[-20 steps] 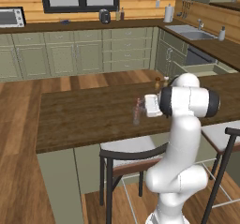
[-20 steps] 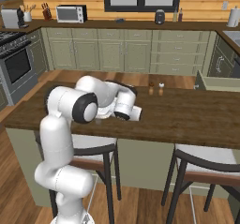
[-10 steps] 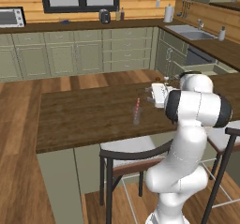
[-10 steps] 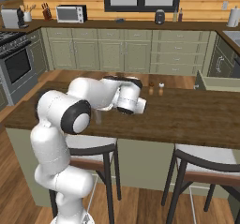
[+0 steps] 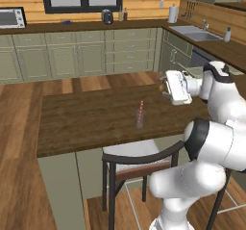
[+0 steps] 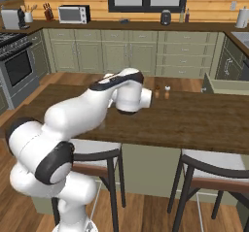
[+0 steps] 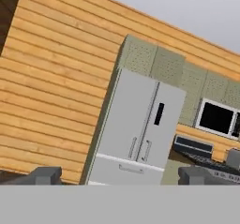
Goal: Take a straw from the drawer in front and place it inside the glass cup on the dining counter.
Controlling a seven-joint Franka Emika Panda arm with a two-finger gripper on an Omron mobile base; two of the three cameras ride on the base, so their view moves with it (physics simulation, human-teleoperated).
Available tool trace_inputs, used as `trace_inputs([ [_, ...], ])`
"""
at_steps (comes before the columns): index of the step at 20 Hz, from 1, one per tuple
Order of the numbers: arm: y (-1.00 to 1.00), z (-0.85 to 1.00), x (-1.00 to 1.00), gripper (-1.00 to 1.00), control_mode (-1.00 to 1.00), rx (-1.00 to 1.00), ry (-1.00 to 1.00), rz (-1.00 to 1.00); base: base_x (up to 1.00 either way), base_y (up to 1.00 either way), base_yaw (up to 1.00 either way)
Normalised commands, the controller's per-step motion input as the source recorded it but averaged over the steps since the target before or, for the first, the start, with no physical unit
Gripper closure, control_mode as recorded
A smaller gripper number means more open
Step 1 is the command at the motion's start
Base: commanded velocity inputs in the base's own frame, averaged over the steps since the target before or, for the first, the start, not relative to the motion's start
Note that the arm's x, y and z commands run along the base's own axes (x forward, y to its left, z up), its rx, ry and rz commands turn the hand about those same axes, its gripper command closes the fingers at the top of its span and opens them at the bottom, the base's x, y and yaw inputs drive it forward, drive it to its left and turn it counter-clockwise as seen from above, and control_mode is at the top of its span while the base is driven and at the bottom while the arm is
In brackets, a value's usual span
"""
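Observation:
The glass cup (image 5: 140, 121) stands upright near the middle of the dining counter (image 5: 86, 123), and the red-and-white straw (image 5: 141, 108) sticks up out of it. My gripper (image 5: 170, 86) hovers above the counter's far right part, well to the right of the cup and apart from it. In the hand view the fingertips (image 7: 45, 175) stand wide open with nothing between them, my gripper (image 7: 121, 176) facing a far wall. The sage-green drawer (image 6: 224, 86) hangs open beyond the counter (image 6: 194, 119) on the right. My arm covers the cup in the right base view.
Two small shakers (image 6: 162, 91) stand at the counter's far edge. Dark-framed stools (image 5: 139, 161) are tucked under the near side. A grey fridge (image 7: 136, 129) against a wood-plank wall is far off. Cabinets and a sink (image 5: 197, 31) line the back.
My hand has pulled away from the cup to the right and slightly up, leaving the straw standing in it. The jaws have spread a little wider.

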Motion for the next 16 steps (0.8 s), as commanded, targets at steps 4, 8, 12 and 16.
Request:
trace_inputs([
  [4, 0.34, 0.75, -1.0, -1.0, -1.0, -0.37, -0.21, 0.0, 0.0, 0.0, 0.0],
  [8, 0.51, 0.42, -1.0, -1.0, -1.0, -0.49, -0.18, 0.0, 0.0, 0.0, 0.0],
  [12, 0.62, 0.2, -0.91, -1.0, -1.0, -0.59, -0.15, 0.02, 0.0, 0.0, 0.0],
  [16, 0.66, 0.05, -0.71, -1.0, -1.0, -0.65, -0.07, 0.07, 0.0, 0.0, 0.0],
])
